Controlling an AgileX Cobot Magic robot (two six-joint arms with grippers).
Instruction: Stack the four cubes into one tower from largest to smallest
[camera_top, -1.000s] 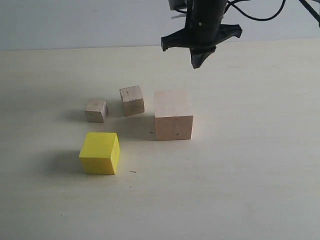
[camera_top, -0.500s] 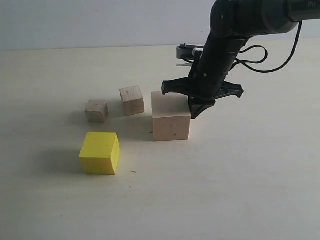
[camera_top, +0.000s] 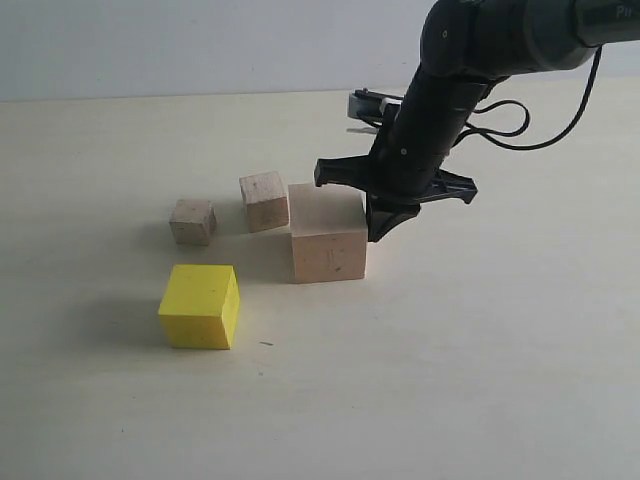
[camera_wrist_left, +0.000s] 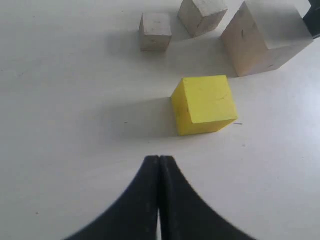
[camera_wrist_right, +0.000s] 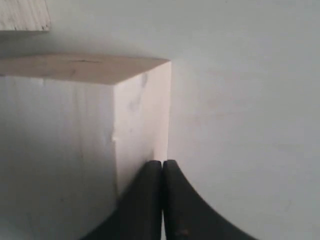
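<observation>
The large bare-wood cube (camera_top: 328, 236) (camera_wrist_right: 75, 135) (camera_wrist_left: 262, 37) stands mid-table. My right gripper (camera_top: 380, 230) (camera_wrist_right: 162, 162) is shut, empty, with its tips pressed against that cube's right side. A small wood cube (camera_top: 264, 200) (camera_wrist_left: 201, 14) sits just left of the large one, and a slightly smaller wood cube (camera_top: 192, 221) (camera_wrist_left: 155, 31) lies further left. The yellow cube (camera_top: 200, 305) (camera_wrist_left: 205, 104) rests nearer the front. My left gripper (camera_wrist_left: 159, 159) is shut on nothing, hovering a short way from the yellow cube; the exterior view does not show it.
The pale tabletop (camera_top: 480, 380) stretches around the cubes, meeting a light wall (camera_top: 150, 45) at the back. Black cables (camera_top: 520, 125) trail behind the right arm.
The right arm came down from above and behind the large cube to its right side, then slid the cube to the left, closer to the small wood cube. The other cubes stayed put.
</observation>
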